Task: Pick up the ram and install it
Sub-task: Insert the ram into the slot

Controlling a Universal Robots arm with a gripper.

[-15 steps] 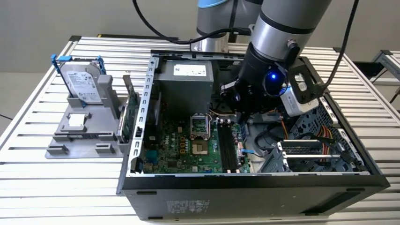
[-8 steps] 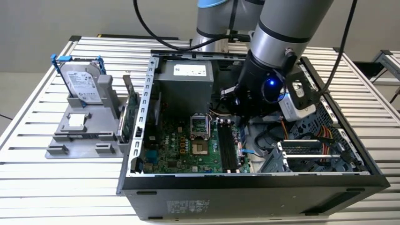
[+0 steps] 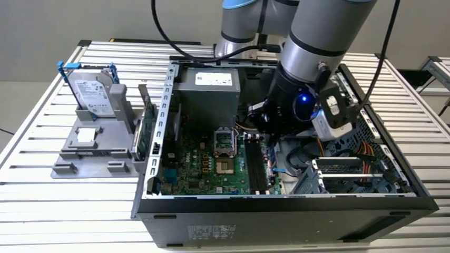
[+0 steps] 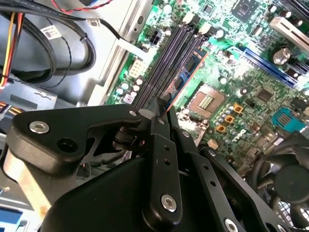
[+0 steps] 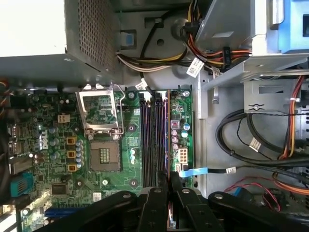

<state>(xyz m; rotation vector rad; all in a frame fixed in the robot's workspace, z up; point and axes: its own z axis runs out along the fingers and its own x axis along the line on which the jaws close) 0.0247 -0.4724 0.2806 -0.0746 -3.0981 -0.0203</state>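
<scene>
The ram [image 4: 187,72] is a thin dark blue stick seen almost edge-on, and my gripper [image 4: 161,107] is shut on its near end. The stick runs lengthwise along the black memory slots [image 4: 164,58] on the green motherboard, at the side of the slots farthest from the CPU socket [image 4: 205,100]. In the first wrist view the ram [image 5: 167,140] shows as a narrow line beside the memory slots [image 5: 152,140], with the gripper [image 5: 167,186] closed around it. In the exterior view the arm's wrist [image 3: 292,105] reaches down into the open computer case [image 3: 281,211], above the memory slots [image 3: 256,166].
A power supply [image 3: 207,89] sits at the case's back, and cable bundles [image 5: 251,145] and a drive cage [image 3: 344,174] crowd the side by the slots. Outside the case, a grey holder [image 3: 88,158] carries a silver hard drive [image 3: 95,95] and a green card [image 3: 144,129].
</scene>
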